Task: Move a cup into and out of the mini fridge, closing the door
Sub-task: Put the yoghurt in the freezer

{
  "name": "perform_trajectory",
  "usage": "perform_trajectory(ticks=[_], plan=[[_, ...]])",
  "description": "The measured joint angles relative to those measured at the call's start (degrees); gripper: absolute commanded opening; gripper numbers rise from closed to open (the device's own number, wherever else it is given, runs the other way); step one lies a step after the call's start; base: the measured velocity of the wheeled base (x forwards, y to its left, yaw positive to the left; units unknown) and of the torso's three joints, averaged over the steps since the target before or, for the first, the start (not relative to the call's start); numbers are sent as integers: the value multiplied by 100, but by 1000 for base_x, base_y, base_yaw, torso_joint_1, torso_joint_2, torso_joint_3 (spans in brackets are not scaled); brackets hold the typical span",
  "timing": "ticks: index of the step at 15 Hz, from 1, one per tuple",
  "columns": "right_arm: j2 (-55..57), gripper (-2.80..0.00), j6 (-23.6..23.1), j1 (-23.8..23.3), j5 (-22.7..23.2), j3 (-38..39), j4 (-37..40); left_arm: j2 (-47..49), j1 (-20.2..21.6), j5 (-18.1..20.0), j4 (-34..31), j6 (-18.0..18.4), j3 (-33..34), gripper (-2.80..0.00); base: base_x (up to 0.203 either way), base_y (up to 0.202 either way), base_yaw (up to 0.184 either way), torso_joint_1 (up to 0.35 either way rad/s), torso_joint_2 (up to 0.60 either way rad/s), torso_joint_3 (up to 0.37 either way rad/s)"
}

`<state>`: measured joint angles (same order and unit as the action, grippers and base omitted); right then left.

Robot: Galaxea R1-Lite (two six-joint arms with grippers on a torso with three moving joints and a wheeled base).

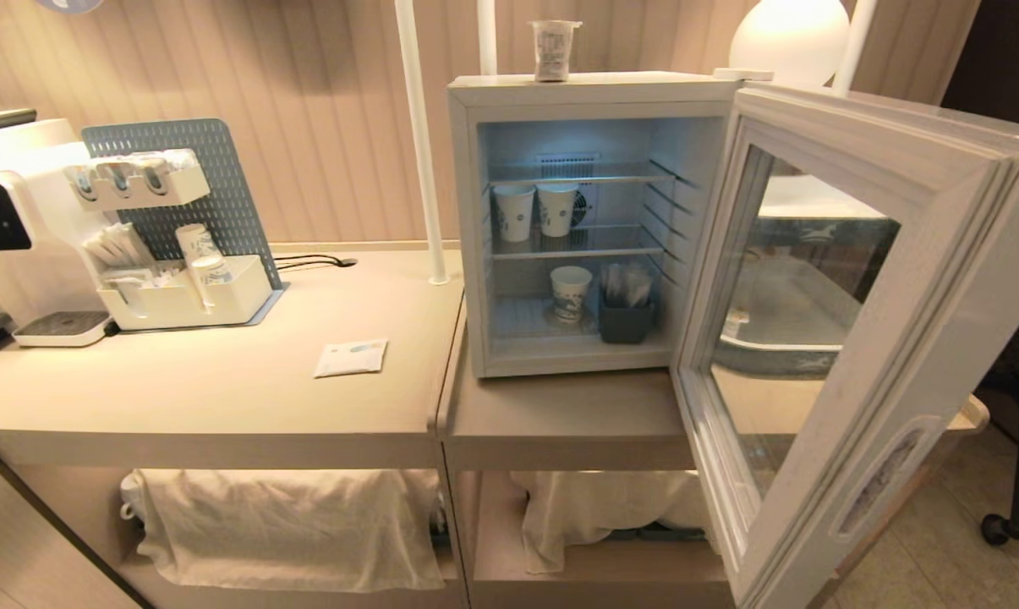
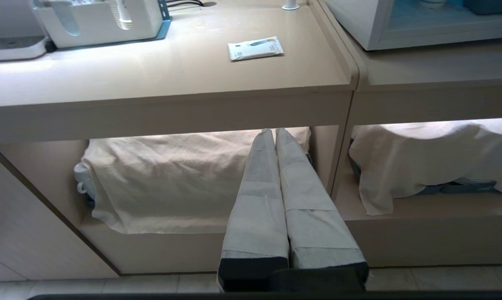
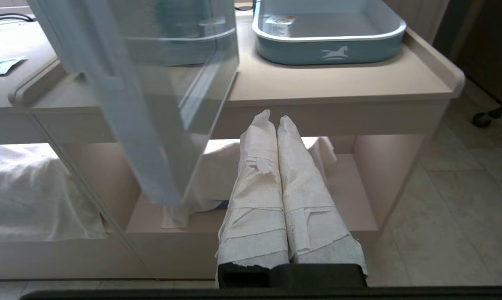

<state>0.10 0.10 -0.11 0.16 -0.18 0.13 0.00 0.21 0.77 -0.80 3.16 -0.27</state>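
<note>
Nearest to the cameras, both claws hang low in front of the counter, below its edge, and neither shows in the head view. Left gripper [image 2: 274,132]: paper-wrapped fingers [image 2: 257,200] pressed together, fully clenched, holding nothing, pointing at the cloth-covered lower shelf [image 2: 159,183]. Right gripper [image 3: 274,118]: same, fingers [image 3: 257,200] clenched together w/ nothing between them, touching nothing, just beside the lower edge of the door [image 3: 121,104].

Next, on the counter [image 1: 221,397] lies a small flat sachet [image 1: 351,358], and at the left stands a white machine [image 1: 10,228] w/ an organizer tray [image 1: 188,296].

Further back, the mini fridge [image 1: 462,211] stands w/ the door [image 1: 915,338] swung wide open toward the right. Inside are paper cups [image 1: 513,211] on the glass shelves and a dark holder [image 1: 626,321] on the bottom.

Farthest, the cup [image 1: 554,49] stands upright on top of the mini fridge, near the back wall, well apart from both claws, high above them. A blue-grey tray [image 3: 330,41] sits on the counter behind the door.
</note>
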Motion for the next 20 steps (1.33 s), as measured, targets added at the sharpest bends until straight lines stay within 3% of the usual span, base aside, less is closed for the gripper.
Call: perform_trajectory(ticks=[16, 20], plan=[[0, -280, 0, -2, -1, -2, 4, 0, -7, -6, 6, -44, 0, -280, 0, 190, 0, 4, 3, 3], [0, -280, 0, 0, -2, -2, 7, 0, 1, -9, -1, -74, 0, -280, 0, 58, -1, 2, 3, 1]])
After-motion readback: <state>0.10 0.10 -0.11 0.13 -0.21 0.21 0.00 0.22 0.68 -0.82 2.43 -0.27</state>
